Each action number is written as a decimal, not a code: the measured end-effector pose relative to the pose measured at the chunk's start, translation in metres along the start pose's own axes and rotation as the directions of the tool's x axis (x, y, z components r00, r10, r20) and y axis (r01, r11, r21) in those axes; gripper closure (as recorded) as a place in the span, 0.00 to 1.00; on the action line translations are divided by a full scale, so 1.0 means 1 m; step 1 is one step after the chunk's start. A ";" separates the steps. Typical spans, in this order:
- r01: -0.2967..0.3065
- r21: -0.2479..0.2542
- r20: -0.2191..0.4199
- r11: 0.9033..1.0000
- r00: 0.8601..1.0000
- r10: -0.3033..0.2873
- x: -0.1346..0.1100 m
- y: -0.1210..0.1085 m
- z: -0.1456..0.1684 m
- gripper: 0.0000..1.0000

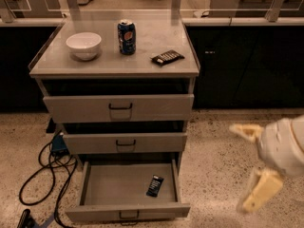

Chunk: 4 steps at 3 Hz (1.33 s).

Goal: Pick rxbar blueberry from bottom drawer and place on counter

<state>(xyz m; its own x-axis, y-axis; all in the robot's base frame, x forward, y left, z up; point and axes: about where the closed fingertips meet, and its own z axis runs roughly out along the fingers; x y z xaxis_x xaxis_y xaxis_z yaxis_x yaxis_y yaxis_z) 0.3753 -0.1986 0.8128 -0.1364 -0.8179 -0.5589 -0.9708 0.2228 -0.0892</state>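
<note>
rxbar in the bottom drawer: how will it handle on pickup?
The rxbar blueberry looks thin and small, so probably light. It lies flat on the bottom drawer floor, so it is unlikely to roll, though it may slide. The tool hangs open, off to the drawer's right.

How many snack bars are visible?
2. The rxbar blueberry lies in the bottom drawer; a dark bar lies on the counter. Upper drawers may hide more. The gripper hangs lower right.

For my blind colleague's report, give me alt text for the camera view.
The open end effector hangs at lower right, apart from the rxbar blueberry lying in the open bottom drawer. On the counter sit a white bowl, a blue can and a dark bar.
</note>
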 end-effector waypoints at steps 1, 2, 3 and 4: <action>-0.101 -0.138 0.202 0.985 0.971 0.128 0.045 0.061 0.057 0.00; -0.148 -0.229 0.322 0.962 0.921 0.218 0.067 0.094 0.084 0.00; -0.167 -0.280 0.382 0.945 0.884 0.270 0.079 0.111 0.097 0.00; -0.176 -0.309 0.413 0.935 0.861 0.299 0.086 0.120 0.104 0.00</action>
<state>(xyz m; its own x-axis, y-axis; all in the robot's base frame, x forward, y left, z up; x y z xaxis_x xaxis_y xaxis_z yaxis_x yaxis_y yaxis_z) 0.2673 -0.1867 0.6685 -0.3259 -0.4185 -0.8477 -0.9442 0.1882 0.2701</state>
